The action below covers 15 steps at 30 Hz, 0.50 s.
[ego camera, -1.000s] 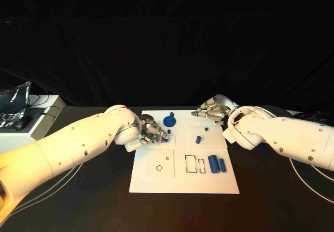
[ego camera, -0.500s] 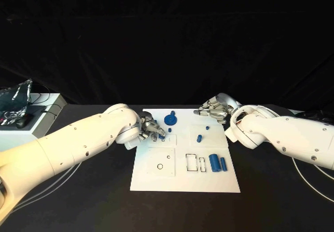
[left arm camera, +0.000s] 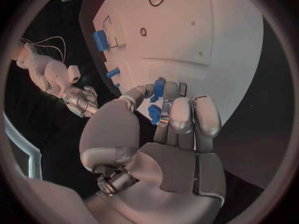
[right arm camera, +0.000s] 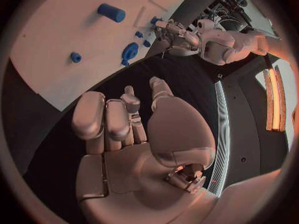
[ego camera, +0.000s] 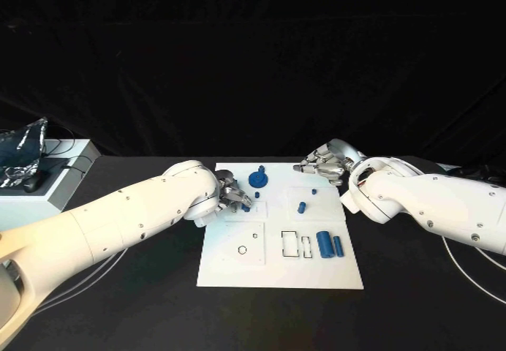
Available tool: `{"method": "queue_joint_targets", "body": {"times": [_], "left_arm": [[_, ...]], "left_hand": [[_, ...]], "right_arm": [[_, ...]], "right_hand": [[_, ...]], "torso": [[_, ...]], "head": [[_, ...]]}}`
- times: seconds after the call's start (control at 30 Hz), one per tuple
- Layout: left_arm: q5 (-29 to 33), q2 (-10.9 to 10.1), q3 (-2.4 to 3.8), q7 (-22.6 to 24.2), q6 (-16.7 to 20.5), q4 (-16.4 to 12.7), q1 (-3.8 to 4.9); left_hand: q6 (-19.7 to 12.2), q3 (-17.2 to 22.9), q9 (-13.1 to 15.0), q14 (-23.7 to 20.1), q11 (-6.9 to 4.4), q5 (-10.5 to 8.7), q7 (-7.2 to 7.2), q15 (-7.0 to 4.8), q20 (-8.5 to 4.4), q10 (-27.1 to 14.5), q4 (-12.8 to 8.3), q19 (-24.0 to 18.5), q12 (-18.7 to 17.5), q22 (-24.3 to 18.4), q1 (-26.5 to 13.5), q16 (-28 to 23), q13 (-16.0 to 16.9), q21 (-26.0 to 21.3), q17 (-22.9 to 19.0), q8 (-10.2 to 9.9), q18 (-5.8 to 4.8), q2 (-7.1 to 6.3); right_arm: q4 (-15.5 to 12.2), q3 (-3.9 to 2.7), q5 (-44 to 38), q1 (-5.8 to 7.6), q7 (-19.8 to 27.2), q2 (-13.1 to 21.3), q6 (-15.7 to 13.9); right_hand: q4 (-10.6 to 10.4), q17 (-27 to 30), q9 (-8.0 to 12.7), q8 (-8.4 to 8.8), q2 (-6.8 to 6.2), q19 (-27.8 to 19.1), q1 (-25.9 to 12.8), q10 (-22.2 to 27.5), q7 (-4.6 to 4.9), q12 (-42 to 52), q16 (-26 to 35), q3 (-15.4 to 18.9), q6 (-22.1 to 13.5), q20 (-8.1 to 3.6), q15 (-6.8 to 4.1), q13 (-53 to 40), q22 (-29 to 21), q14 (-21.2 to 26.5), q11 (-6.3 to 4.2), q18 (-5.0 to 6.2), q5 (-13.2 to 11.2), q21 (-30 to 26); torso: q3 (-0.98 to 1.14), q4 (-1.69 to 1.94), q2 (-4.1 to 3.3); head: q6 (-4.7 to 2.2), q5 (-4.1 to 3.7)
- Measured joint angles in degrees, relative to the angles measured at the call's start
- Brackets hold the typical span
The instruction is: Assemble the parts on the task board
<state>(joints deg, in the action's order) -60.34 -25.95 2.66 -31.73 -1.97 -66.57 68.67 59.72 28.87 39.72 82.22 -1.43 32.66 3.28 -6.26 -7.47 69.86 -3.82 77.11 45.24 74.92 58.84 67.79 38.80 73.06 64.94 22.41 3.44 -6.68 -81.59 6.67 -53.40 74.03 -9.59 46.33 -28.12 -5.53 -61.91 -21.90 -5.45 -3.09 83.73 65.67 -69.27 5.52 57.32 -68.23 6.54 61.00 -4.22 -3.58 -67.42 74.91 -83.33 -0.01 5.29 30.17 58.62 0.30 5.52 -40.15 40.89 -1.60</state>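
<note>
Now blue part btwn left robot hand fingers

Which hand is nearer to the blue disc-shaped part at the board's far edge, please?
Left. The left hand sits just beside the blue disc-shaped part; the right hand hovers off the task board, farther away.

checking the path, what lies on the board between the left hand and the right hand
In the head view, a blue disc-shaped part stands on the white board between the left hand and right hand.

The white task board lies flat, with small blue parts scattered across its far half.
</note>
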Motion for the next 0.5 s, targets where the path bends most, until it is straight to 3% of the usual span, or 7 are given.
{"method": "queue_joint_targets", "body": {"times": [0.13, 0.5], "left_arm": [[-0.51, 0.24, -0.07, 0.0, 0.25, 0.08, 0.02], [-1.08, 0.32, -0.11, -0.08, 0.04, 0.08, 0.02]], "left_hand": [[0.0, 0.0, 0.02, -0.31, 0.0, 0.0, 0.0, -0.31, 0.0, 0.0, 0.0, 0.61, -1.2, 0.0, 0.0, 1.33, 1.57, -0.56, -1.48, 0.0, 0.0, 0.0], [-0.01, 0.0, 0.9, -0.32, 0.0, -0.02, -0.01, -0.31, 0.0, 0.01, 0.0, 0.61, -1.2, -0.01, 0.0, 1.33, 1.59, -0.56, -1.64, -0.33, 0.01, 0.0]], "right_arm": [[-0.04, 0.0, 0.0, 0.0, 0.06, 0.0, -0.01], [-0.08, -0.01, 0.0, 0.0, 0.13, 0.06, -0.01]], "right_hand": [[0.0, 0.0, 0.0, 0.0, 0.0, 0.0, 0.0, 0.0, 0.0, 0.0, 0.0, 0.0, 0.0, 0.0, 0.0, 0.0, 0.0, 0.0, 0.0, 0.0, 0.0, 0.0], [0.19, 0.05, 0.06, 0.0, 0.01, 0.0, -0.01, 0.0, -0.01, 0.0, 0.23, 0.02, 0.0, 0.0, 0.0, 0.0, -0.01, 0.0, 0.0, 0.0, 0.0, 0.0]], "torso": [[0.01, 0.0, 0.02], [0.04, -0.02, 0.05]], "head": [[0.05, -0.01], [0.2, -0.05]]}}
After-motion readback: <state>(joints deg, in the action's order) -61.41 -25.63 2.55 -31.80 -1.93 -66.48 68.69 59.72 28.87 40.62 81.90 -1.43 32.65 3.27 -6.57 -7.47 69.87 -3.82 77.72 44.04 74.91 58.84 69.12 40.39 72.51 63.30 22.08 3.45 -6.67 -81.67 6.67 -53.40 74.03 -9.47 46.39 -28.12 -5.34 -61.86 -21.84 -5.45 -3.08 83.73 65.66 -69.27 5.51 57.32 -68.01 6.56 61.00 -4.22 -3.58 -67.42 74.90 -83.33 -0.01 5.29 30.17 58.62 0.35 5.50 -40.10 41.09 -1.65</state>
